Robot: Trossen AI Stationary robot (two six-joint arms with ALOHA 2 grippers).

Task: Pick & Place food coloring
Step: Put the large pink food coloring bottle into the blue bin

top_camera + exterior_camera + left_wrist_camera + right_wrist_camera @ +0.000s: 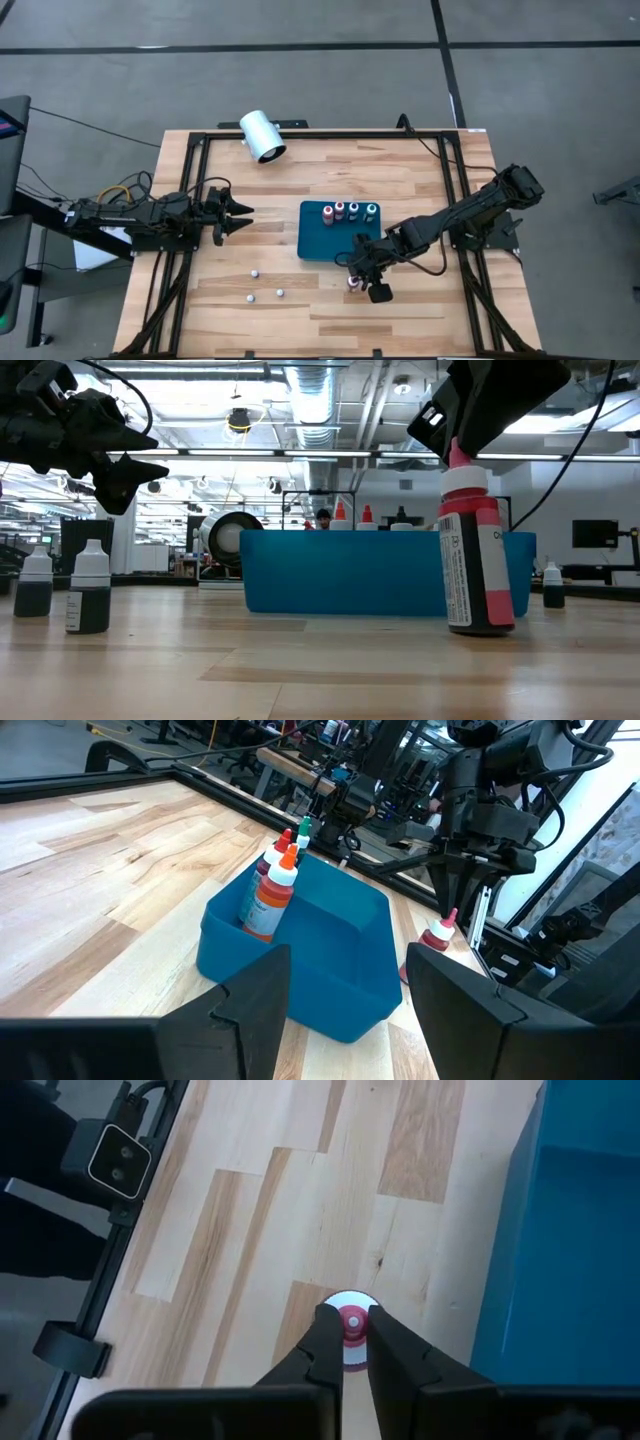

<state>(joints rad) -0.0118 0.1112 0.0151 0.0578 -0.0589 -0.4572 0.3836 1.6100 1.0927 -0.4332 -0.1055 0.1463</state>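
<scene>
Red liquid fills the food coloring bottle (478, 560) I have pinched at its tip by the right gripper (348, 1342), low and centre in the high view, just below the blue tray (318, 248). It stands upright on the wooden surface (400, 300), so I judge a release comes next. My left gripper (238, 216) waits open at left. Three small bottles (262, 286) lower left hold dark liquid under white caps.

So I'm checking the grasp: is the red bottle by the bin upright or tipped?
Upright. The red bottle stands on the table beside the blue bin, with the right gripper shut on its tip.
</scene>
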